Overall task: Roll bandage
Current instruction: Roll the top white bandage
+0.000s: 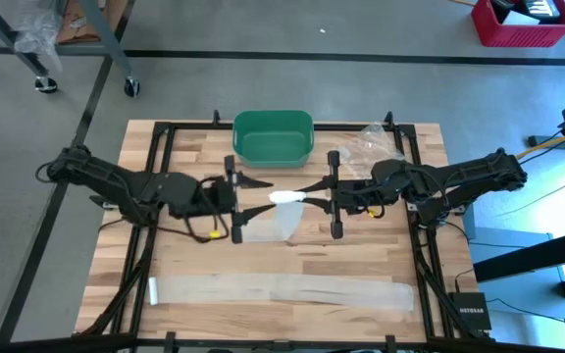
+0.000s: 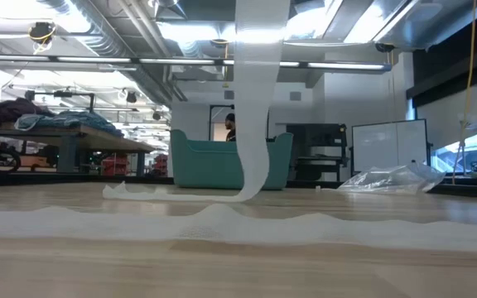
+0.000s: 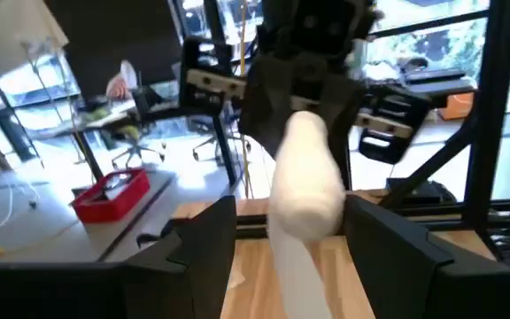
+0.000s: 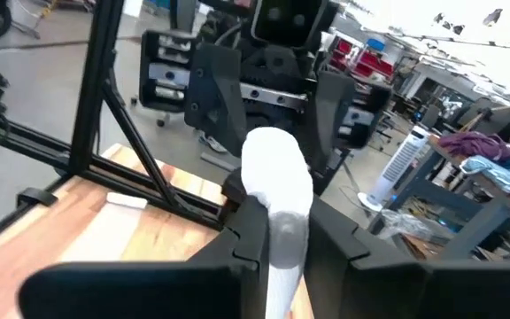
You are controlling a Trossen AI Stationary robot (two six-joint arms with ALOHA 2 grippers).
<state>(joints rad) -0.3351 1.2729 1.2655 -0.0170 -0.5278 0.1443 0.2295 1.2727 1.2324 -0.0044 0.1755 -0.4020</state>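
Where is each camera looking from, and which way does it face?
High view: above the table, looking straight down; both dark arms show, left gripper open, right gripper shut on the white rolled bandage.
Low view: table height, facing the room; no arm shows.
Left wrist view: faces the bandage roll; own fingers show.
Right wrist view: faces the left arm; own fingers clamp the roll.
Shared: high and low views both show the green plastic bin.

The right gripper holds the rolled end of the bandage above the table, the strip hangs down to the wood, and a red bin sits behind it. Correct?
Not quite: the bin is green, as the high view shows. The right gripper does hold the bandage roll, with its strip hanging to the table.
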